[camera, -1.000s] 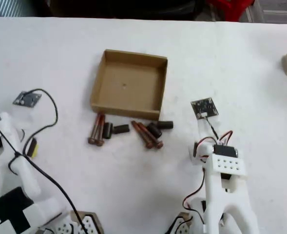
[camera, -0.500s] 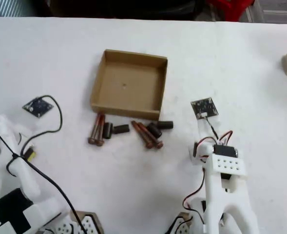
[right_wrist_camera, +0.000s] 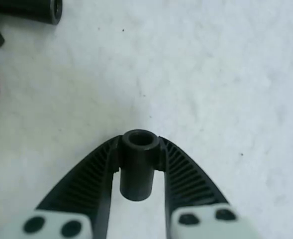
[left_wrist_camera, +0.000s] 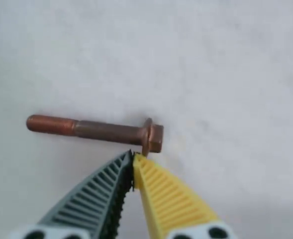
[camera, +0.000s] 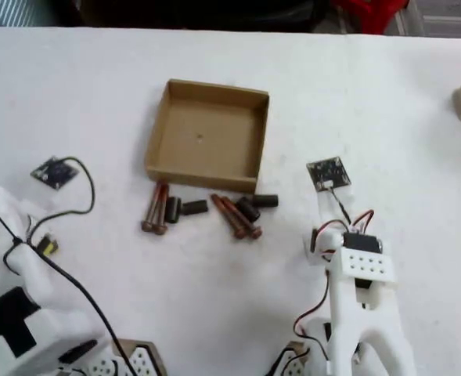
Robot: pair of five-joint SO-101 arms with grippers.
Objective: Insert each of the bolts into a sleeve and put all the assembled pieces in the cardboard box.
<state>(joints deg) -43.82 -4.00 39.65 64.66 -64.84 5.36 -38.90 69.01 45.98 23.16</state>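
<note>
Alignment counts: left gripper (left_wrist_camera: 133, 155), once it pinches bolt (left_wrist_camera: 106, 132), should bring it square to bore of sleeve (right_wrist_camera: 138, 169) clamped in right gripper (right_wrist_camera: 139, 142).

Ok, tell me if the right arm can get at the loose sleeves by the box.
Probably: bare table lies between it and the loose sleeves. But the right gripper is shut on a sleeve, so it can't grasp another.

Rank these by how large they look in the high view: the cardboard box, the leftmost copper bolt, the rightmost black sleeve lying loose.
1. open brown cardboard box
2. leftmost copper-coloured metal bolt
3. rightmost loose black cylindrical sleeve
All lie on the white table, so nearness hardly matters.
</note>
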